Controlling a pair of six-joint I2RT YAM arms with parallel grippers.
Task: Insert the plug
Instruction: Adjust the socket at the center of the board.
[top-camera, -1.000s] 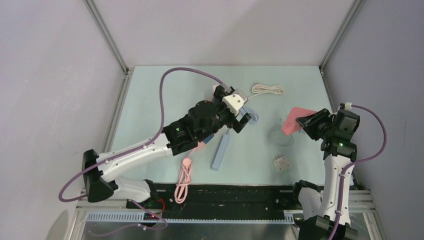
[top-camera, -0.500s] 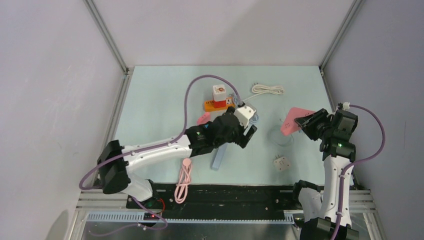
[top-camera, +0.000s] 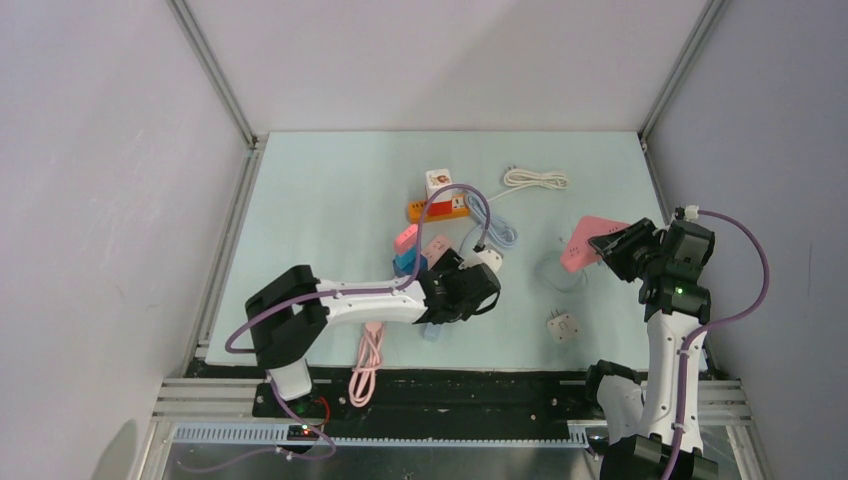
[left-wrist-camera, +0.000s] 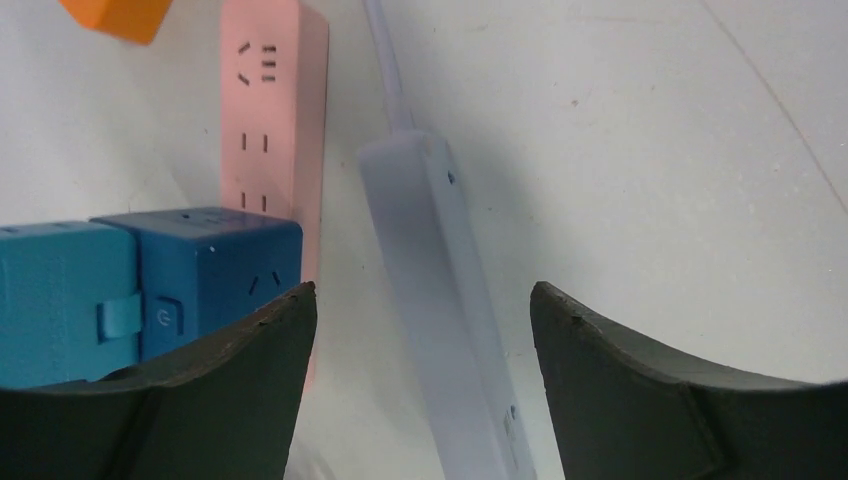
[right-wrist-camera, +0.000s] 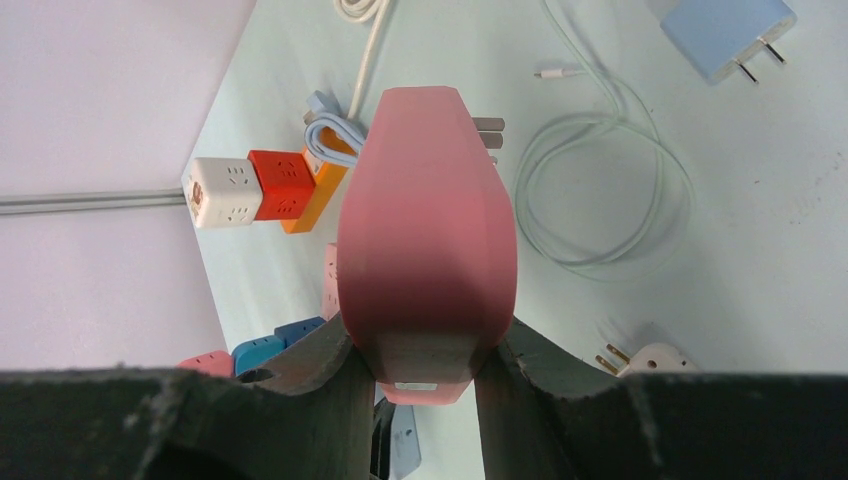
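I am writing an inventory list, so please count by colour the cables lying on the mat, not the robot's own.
White: 2, a bundled cable and a thin loop
Pink: 1, a folded cable
Pale blue: 1, a coiled cable
Total: 4

Long strip (left-wrist-camera: 440, 300): lying between the fingers of the left gripper (left-wrist-camera: 422, 300), near the middle of the table (top-camera: 300, 200).
Cube sockets (top-camera: 405, 262): sitting just left of that gripper, beside a shorter strip (top-camera: 436, 246).
Plug (right-wrist-camera: 428, 250): sitting in the right gripper (right-wrist-camera: 425, 345), at the right.
Coiled cable (top-camera: 535, 178): lying at the far side.
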